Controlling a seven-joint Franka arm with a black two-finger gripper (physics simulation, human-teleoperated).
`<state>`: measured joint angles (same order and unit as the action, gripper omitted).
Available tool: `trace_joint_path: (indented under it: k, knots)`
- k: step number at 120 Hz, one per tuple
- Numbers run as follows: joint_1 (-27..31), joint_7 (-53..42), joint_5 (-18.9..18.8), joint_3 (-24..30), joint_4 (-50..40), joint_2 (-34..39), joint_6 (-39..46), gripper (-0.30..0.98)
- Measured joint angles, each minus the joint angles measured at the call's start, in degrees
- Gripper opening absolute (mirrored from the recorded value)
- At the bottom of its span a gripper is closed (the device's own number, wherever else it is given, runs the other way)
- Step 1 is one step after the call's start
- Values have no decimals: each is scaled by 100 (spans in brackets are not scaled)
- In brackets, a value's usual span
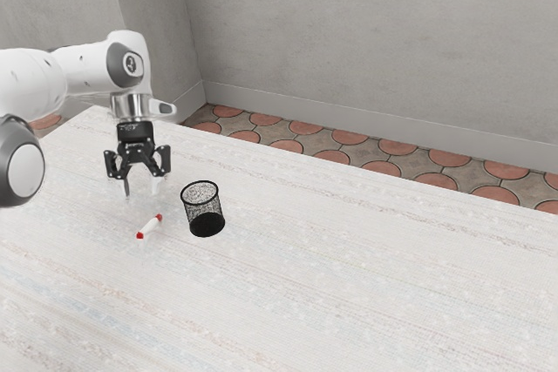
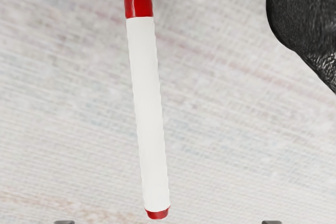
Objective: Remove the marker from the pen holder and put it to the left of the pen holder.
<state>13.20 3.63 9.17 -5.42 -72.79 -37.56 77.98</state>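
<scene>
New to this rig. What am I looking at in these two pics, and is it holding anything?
The machine is a white robot arm with a black two-finger gripper. The exterior view is taken from the arm's side; the wrist view comes from a camera on its hand, looking down at the table. On the table lies a white marker with red ends, beside an upright black mesh pen holder. Nothing is held: the gripper's fingers are apart, above the table.
</scene>
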Motion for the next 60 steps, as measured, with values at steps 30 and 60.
trace_joint_path:
  k: [30,60]
  knots:
    - [-378,-123,-212,-46,-483,1863,964,60]
    - [-1636,-202,-711,-594,-733,3250,730,65]
